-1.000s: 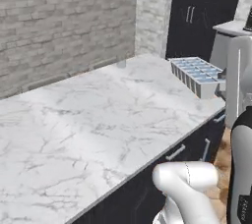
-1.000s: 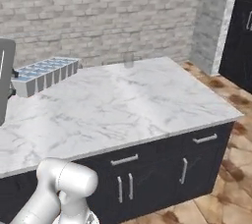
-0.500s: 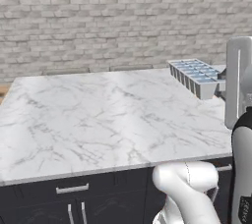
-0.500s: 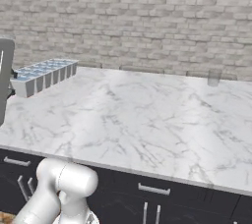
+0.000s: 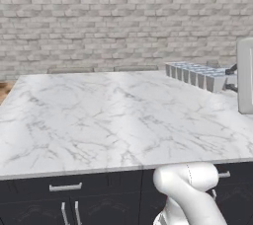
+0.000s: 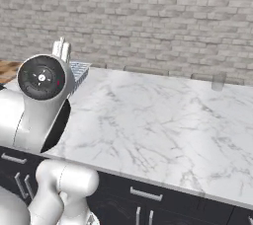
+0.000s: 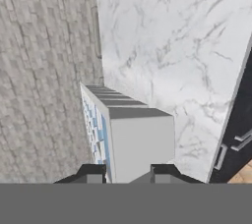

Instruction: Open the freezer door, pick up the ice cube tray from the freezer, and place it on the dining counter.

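Observation:
The ice cube tray [image 5: 195,73] is a pale-grey tray with light-blue cells. It hangs level a little above the right end of the dining counter [image 5: 99,120], a white marble slab over dark cabinet fronts. My gripper [image 5: 229,79] is shut on the tray's near end. In the hand view the tray [image 7: 133,134] runs away from me between my two dark fingertips [image 7: 93,171], with my gripper [image 7: 129,173] clamped on its end wall and the counter [image 7: 172,46] beyond. In the right base view a corner of the tray [image 6: 80,68] peeks out behind my arm. The freezer and its door are out of view.
A grey brick wall [image 5: 123,17] runs along the counter's far edge. A small clear glass [image 6: 217,82] stands at the back right of the counter [image 6: 163,120]. Silver bar handles [image 5: 65,187] line the dark cabinet fronts below. Wooden floor [image 5: 5,91] shows past the counter's left end.
Both base views have swung round, so the camera moved: the counter now lies square in front with the brick wall straight behind. The tray stays in my gripper.

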